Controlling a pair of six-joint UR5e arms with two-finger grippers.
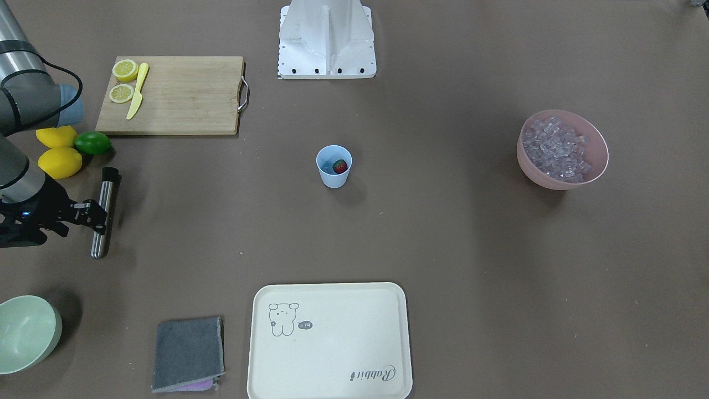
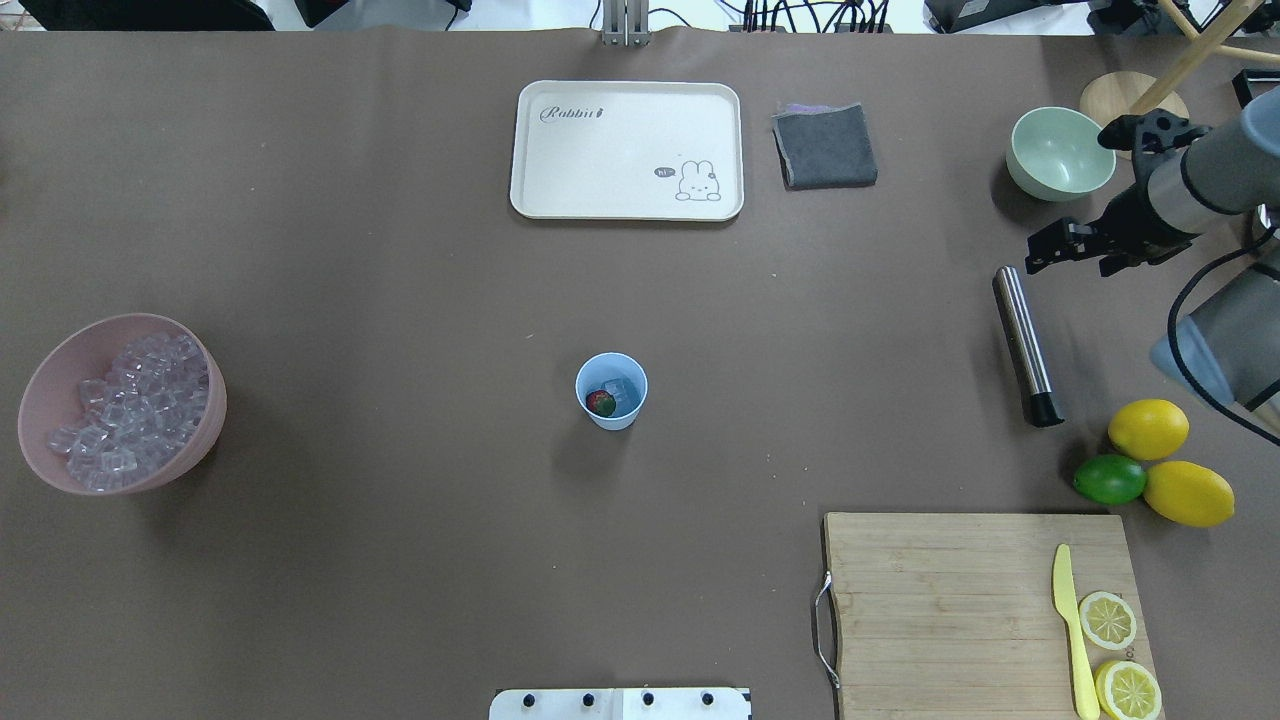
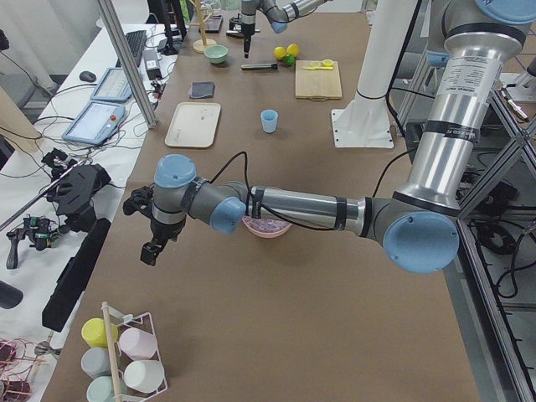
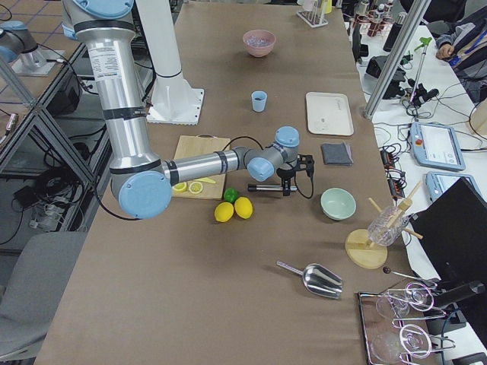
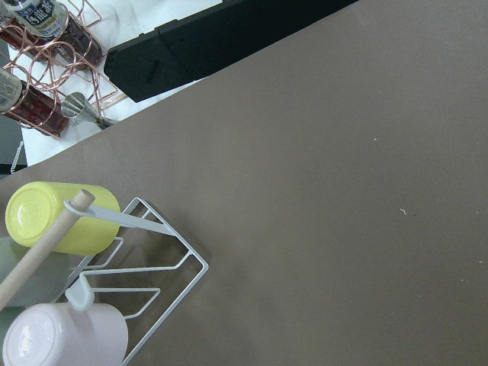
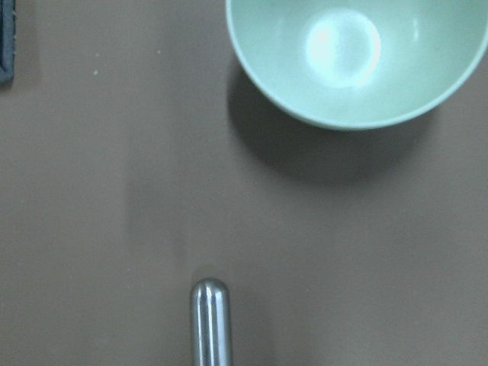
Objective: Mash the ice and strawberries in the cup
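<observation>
The light-blue cup (image 2: 611, 390) stands upright mid-table and also shows in the front view (image 1: 334, 166). Inside it lie a red strawberry (image 2: 600, 402) and a clear ice cube (image 2: 620, 388). More ice (image 2: 130, 395) fills the pink bowl (image 2: 200, 420) at the table's left. A steel muddler (image 2: 1022, 345) lies flat at the right. My right gripper (image 2: 1050, 250) hovers open and empty over its far rounded end (image 6: 209, 320). My left gripper (image 3: 149, 249) shows only in the exterior left view, past the pink bowl. I cannot tell whether it is open or shut.
A pale green bowl (image 2: 1060, 155), a grey cloth (image 2: 826, 146) and a cream tray (image 2: 627, 150) lie along the far edge. Two lemons (image 2: 1148, 428), a lime (image 2: 1109, 479) and a cutting board (image 2: 950, 610) with knife and lemon halves sit near right. A cup rack (image 5: 114, 267) stands below my left wrist.
</observation>
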